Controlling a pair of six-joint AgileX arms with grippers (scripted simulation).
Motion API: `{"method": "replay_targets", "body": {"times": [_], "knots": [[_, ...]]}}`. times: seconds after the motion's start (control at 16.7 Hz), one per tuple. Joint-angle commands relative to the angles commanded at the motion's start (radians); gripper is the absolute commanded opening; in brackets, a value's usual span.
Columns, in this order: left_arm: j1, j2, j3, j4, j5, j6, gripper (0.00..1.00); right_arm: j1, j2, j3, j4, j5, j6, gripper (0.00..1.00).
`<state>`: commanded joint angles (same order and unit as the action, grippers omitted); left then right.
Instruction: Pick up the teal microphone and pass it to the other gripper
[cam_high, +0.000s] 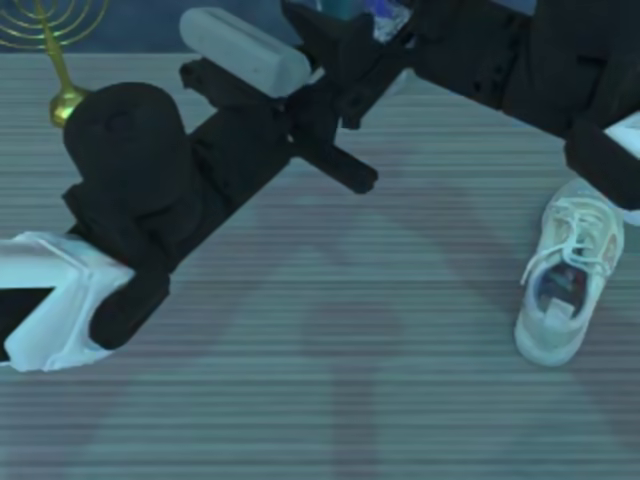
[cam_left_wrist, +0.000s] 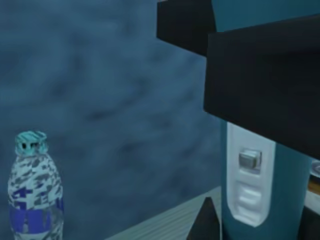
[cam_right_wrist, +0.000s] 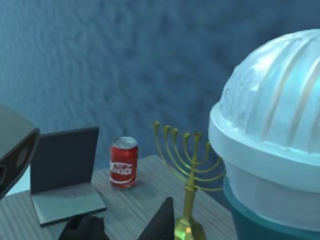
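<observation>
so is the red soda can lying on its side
No, in the right wrist view the red soda can stands upright on the table beside the laptop.

Dim, bluish light in all three views, no strong source visible. Top view: table (cam_high: 330, 380) carries soft, broad arm shadows, faint edges, no hard cast lines. Sneaker (cam_high: 570, 275) is the brightest patch, slightly washed out. All frames are soft, with fine detail smeared. Left wrist view: bottle (cam_left_wrist: 35, 192) label blocky and blurred. Right wrist view: microphone head (cam_right_wrist: 272, 125) fills the near field with mild sheen, no glare; red can (cam_right_wrist: 123, 162) and candle holder (cam_right_wrist: 187, 170) readable but soft. No edge distortion noticeable.
</observation>
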<state>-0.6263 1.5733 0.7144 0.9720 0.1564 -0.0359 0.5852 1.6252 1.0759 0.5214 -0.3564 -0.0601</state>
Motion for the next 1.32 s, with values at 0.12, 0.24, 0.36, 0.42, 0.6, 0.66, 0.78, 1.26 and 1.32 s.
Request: {"method": "replay_targets", "body": {"times": [0.12,0.24,0.36,0.42,0.6,0.66,0.78,1.26,1.32], "knots": [[0.0,0.0,0.0,0.0,0.0,0.0,0.0,0.0,0.0,0.0,0.0,0.0,0.0,0.4],[0.0,0.0,0.0,0.0,0.0,0.0,0.0,0.0,0.0,0.0,0.0,0.0,0.0,0.25],[0.0,0.0,0.0,0.0,0.0,0.0,0.0,0.0,0.0,0.0,0.0,0.0,0.0,0.1],[0.0,0.0,0.0,0.0,0.0,0.0,0.0,0.0,0.0,0.0,0.0,0.0,0.0,0.02],[0.0,0.0,0.0,0.0,0.0,0.0,0.0,0.0,0.0,0.0,0.0,0.0,0.0,0.0],[0.0,0.0,0.0,0.0,0.0,0.0,0.0,0.0,0.0,0.0,0.0,0.0,0.0,0.0],[0.0,0.0,0.0,0.0,0.0,0.0,0.0,0.0,0.0,0.0,0.0,0.0,0.0,0.0],[0.0,0.0,0.0,0.0,0.0,0.0,0.38,0.0,0.0,0.0,0.0,0.0,0.0,0.0],[0.0,0.0,0.0,0.0,0.0,0.0,0.45,0.0,0.0,0.0,0.0,0.0,0.0,0.0]]}}
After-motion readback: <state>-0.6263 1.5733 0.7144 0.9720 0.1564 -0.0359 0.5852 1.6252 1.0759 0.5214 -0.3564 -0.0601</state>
